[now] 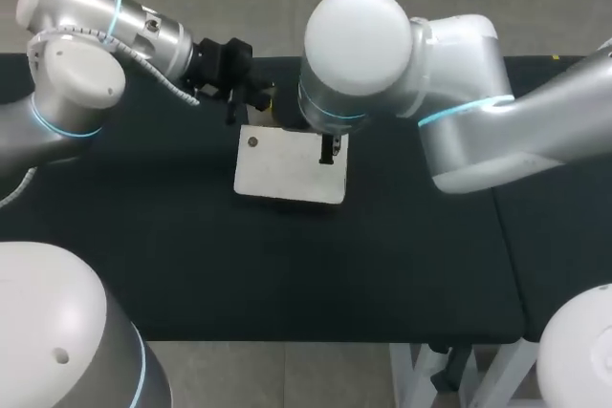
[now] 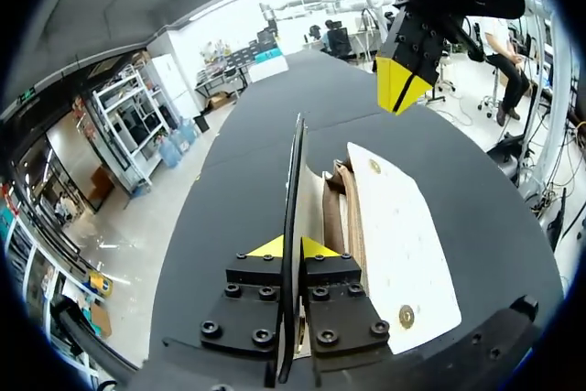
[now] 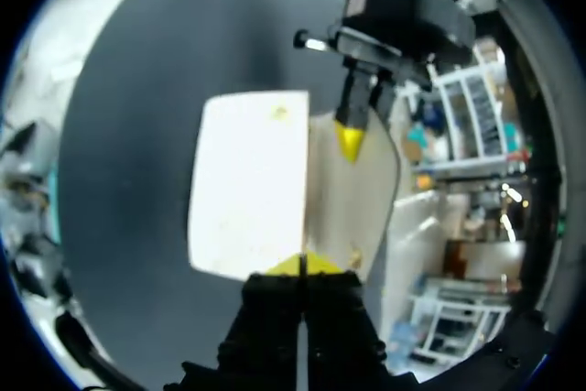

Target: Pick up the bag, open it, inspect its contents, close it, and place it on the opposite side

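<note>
The flat white bag point(image 1: 287, 174) is held up above the black table point(image 1: 287, 274), a small brass stud near its far left corner. My left gripper point(image 1: 247, 107) is at that far edge. In the left wrist view it point(image 2: 291, 249) is shut on one thin wall of the bag point(image 2: 295, 180), which stands on edge, and the white flap point(image 2: 398, 235) lies beside it with brown lining showing in the gap. My right gripper point(image 2: 400, 98) hangs above the bag, tips together with nothing between them. In its own view it point(image 3: 302, 266) is over the flap's point(image 3: 249, 180) near edge, facing my left gripper point(image 3: 350, 142).
My right arm's large white joint point(image 1: 359, 40) hides the bag's far right corner in the head view. Bare black tabletop point(image 1: 143, 236) surrounds the bag on both sides and toward the front edge.
</note>
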You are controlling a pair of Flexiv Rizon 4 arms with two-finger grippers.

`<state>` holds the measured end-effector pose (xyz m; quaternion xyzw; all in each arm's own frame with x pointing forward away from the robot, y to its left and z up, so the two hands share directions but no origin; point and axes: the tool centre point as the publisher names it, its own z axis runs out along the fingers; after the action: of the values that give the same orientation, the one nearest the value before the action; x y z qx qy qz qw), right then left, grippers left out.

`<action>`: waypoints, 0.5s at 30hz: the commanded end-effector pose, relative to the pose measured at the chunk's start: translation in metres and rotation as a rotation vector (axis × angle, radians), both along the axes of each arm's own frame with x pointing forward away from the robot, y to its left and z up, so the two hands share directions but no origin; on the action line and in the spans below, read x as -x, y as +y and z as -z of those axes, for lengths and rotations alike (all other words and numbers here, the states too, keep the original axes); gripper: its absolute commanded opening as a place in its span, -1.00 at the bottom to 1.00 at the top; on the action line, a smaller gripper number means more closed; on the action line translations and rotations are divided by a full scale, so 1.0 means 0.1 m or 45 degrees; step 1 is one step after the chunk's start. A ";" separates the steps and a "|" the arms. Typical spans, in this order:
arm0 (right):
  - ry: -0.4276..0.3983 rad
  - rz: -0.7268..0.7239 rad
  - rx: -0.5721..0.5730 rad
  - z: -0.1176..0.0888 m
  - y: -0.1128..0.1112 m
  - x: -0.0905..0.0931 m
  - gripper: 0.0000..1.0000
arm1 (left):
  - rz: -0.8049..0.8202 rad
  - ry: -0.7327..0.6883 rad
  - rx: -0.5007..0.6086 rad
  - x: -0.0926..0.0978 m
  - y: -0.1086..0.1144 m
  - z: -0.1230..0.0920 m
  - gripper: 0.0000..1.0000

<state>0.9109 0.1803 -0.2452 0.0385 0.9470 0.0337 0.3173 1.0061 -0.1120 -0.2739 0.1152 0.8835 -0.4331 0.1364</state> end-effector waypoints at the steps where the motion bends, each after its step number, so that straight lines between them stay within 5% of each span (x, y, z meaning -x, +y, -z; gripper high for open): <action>1: -0.127 -0.017 -0.029 0.10 -0.08 0.12 -1.00 | 0.033 -0.070 0.026 0.04 0.00 0.11 -1.00; 15: -0.118 -0.018 -0.071 0.19 -0.09 0.15 -1.00 | 0.069 -0.152 0.024 0.10 0.01 0.22 -1.00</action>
<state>0.8973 0.1725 -0.2626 0.0389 0.9325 0.0614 0.3539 0.9967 -0.1108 -0.2952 0.1635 0.8674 -0.4356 0.1766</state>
